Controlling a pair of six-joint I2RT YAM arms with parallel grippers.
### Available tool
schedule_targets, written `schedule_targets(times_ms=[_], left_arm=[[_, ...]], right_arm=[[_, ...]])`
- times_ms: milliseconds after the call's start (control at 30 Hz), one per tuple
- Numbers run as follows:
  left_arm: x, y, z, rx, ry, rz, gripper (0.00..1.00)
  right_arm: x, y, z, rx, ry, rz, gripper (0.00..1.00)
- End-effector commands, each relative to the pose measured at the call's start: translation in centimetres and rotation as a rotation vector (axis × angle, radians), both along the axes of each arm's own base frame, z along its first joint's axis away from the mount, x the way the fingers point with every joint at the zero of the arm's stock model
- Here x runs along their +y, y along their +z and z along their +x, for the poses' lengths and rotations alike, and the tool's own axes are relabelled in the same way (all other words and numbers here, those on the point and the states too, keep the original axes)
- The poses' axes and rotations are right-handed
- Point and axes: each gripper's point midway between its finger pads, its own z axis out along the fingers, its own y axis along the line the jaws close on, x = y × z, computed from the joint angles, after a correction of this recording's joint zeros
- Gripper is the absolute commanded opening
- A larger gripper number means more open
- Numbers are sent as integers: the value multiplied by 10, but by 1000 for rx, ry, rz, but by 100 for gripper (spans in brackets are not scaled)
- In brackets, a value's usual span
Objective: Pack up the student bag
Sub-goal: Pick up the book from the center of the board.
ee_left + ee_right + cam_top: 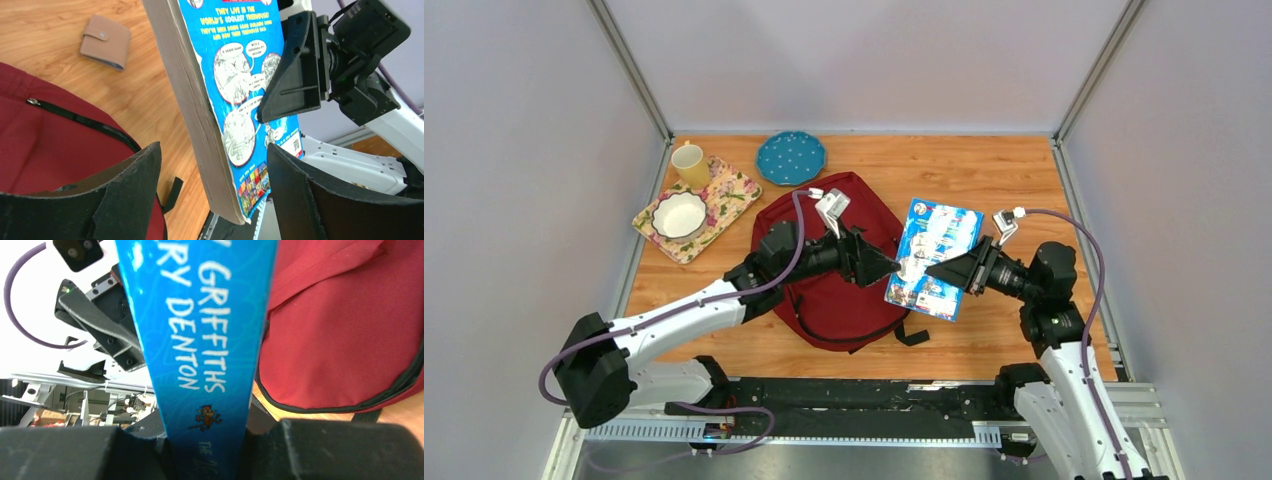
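The student bag (829,300), a dark red backpack, lies flat at the table's middle; its black zipper shows in the left wrist view (45,145). A thick blue comic-covered book (936,255) is held up just right of the bag. My right gripper (936,270) is shut on it, its fingers pressed against both covers at the blue spine (205,340). My left gripper (214,150) stands open around the book's page edge (200,115), with a gap on each side. In the top view the left gripper (892,266) meets the book from the left.
A tan wallet (105,41) lies on the wood to the right of the bag. At the back left a floral tray (734,190) carries a white bowl (679,214), with a yellow mug (690,165) at its far corner. A teal dotted plate (791,157) sits behind the bag.
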Motion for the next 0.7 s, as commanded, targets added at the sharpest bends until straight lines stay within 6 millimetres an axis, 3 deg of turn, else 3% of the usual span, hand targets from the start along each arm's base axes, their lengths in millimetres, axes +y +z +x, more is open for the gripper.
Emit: schedule_targets(times_ms=[0,233,367,500,600,633,667], left_arm=[[4,28,12,-30,-10,-113,83],[9,49,14,33,-88,-310,83],[3,41,12,75,-138,-315,83],[8,43,7,82,-151,-355,81],[11,40,6,83,-143,-340,48],[12,34,6,84,-136,-318,22],[14,37,6,75,-125,-317,12]], right_arm=[[10,42,-14,-178,122,51,0],[38,49,-37,-218,307,49,0],[54,50,-55,-273,402,39,0],[57,42,-57,-266,447,6,0],[58,31,-51,-239,441,-28,0],[58,27,-48,-217,427,-44,0],[59,21,-43,-190,417,-59,0]])
